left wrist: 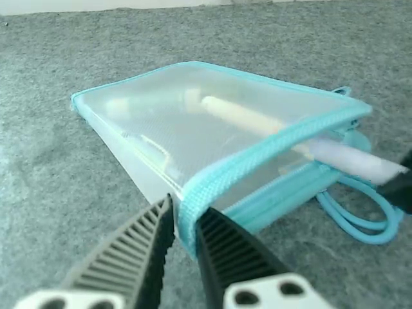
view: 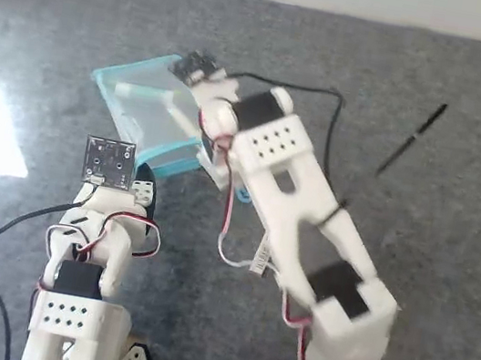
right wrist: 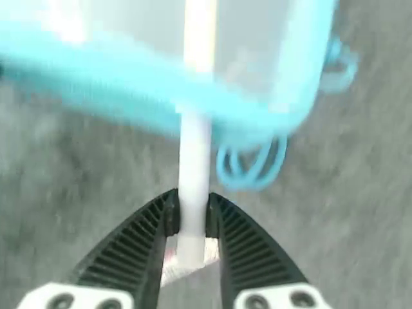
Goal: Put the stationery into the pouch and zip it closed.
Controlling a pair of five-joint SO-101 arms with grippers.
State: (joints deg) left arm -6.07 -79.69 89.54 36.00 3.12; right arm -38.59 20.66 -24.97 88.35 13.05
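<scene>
The clear pouch (view: 146, 109) with turquoise trim lies at the back middle of the table, its mouth toward the arms. My left gripper (left wrist: 184, 211) is shut on the turquoise zip edge (left wrist: 212, 187) at the pouch's near corner. A white pen (right wrist: 194, 148) sticks halfway through the mouth, and my right gripper (right wrist: 193, 201) is shut on its outer end. In the left wrist view the white pen (left wrist: 335, 153) reaches from inside the pouch (left wrist: 193, 122) out toward the right. A pale item (left wrist: 119, 106) lies inside the pouch. A black pen (view: 411, 139) lies alone at the far right.
A turquoise cord loop (left wrist: 357, 215) trails from the pouch's corner onto the grey carpet-like table top (view: 447, 270). The right arm (view: 300, 209) stretches diagonally over the middle; the left arm (view: 89, 256) stands at the near left. Cables hang around both arms.
</scene>
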